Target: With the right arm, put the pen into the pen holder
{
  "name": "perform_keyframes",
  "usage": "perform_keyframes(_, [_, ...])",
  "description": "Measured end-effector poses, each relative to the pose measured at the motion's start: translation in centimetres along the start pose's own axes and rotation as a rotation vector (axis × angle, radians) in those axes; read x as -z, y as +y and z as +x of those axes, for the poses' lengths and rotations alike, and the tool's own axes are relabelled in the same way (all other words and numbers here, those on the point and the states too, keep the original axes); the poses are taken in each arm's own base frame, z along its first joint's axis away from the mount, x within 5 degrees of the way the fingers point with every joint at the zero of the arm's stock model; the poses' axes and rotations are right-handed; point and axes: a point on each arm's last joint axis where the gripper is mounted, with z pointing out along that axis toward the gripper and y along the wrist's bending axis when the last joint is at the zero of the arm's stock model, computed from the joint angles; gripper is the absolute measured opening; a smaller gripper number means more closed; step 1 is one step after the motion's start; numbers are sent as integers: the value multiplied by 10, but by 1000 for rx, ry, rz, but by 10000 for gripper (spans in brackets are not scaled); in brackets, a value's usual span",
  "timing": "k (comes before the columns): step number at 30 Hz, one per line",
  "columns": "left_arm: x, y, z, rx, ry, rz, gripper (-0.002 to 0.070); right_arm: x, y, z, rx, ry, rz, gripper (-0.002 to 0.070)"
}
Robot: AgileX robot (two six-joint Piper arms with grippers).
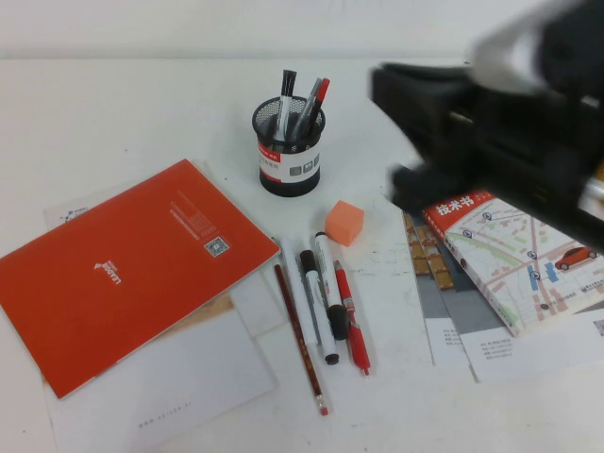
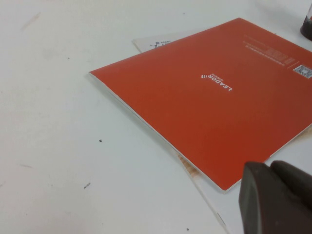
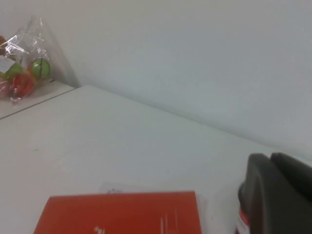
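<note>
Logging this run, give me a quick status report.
Right gripper raised right of pen holder. Left gripper in front of notebook. Pen on table, ungrasped. Orange cube nearby.

On your left lies an orange-red notebook (image 1: 123, 274) over white papers (image 1: 160, 387). At centre you see an orange cube (image 1: 344, 223), a dark red pencil (image 1: 300, 340) and a red pen (image 1: 351, 319). At right, a map booklet (image 1: 514, 260) rests on printed sheets (image 1: 491, 344). A bag of fruit (image 3: 22, 63) sits far off.
</note>
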Motion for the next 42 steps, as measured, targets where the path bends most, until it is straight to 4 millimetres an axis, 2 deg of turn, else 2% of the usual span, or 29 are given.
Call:
perform_keyframes(3, [0,0,0,0,0,0,-3,37,0,2,-8,24,6,-19])
perform_keyframes(9, [0,0,0,0,0,0,-3,94,-1,30,-39,176,20,-19])
perform_keyframes(13, [0,0,0,0,0,0,-3,117,-2,48,-10,194,25,-19])
perform_keyframes(17, [0,0,0,0,0,0,-2,132,-9,65,-15,202,75,-19])
perform_keyframes(24, [0,0,0,0,0,0,-3,170,-35,106,-58,126,356,-19])
perform_keyframes(28, [0,0,0,0,0,0,-3,194,-40,128,-59,41,510,-19])
perform_keyframes(33, [0,0,0,0,0,0,-3,208,-40,154,-58,1,614,-19])
perform_keyframes(39, [0,0,0,0,0,0,-3,208,-40,185,-99,51,623,-19])
perform_keyframes(42, [0,0,0,0,0,0,-2,211,-38,190,-110,39,621,-19])
